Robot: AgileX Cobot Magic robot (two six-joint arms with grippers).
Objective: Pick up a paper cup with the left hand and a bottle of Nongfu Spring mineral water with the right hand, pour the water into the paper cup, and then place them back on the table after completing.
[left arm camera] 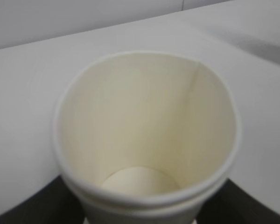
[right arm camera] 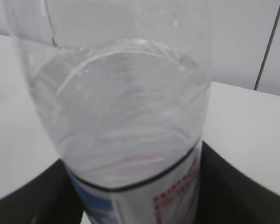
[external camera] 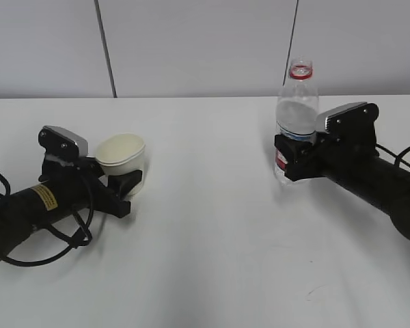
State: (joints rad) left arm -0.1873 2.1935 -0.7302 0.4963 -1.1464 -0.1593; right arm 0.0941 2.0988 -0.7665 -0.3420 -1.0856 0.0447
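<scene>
We take the clear plastic water bottle with the red neck ring and red-and-white label (external camera: 297,119) as our landmark; it stands upright on the plain white table (external camera: 212,260), toward the right and well back. The right hand (external camera: 292,160), a black arm with no yellow sticker, reaches in from the bottle's right with its jaws on either side of the labelled lower body. The fingers look close against the plastic, and they have clamped.

Well to the bottle's left, the cream paper cup (external camera: 121,154) sits tilted in the left hand (external camera: 126,183), the black arm with the yellow sticker, whose jaws are clenched around its lower wall. The left wrist view shows the cup empty.

The bottle's long axis is vertical, so we judge the coming move to be a straight lift. Nothing stands between bottle and cup.
</scene>
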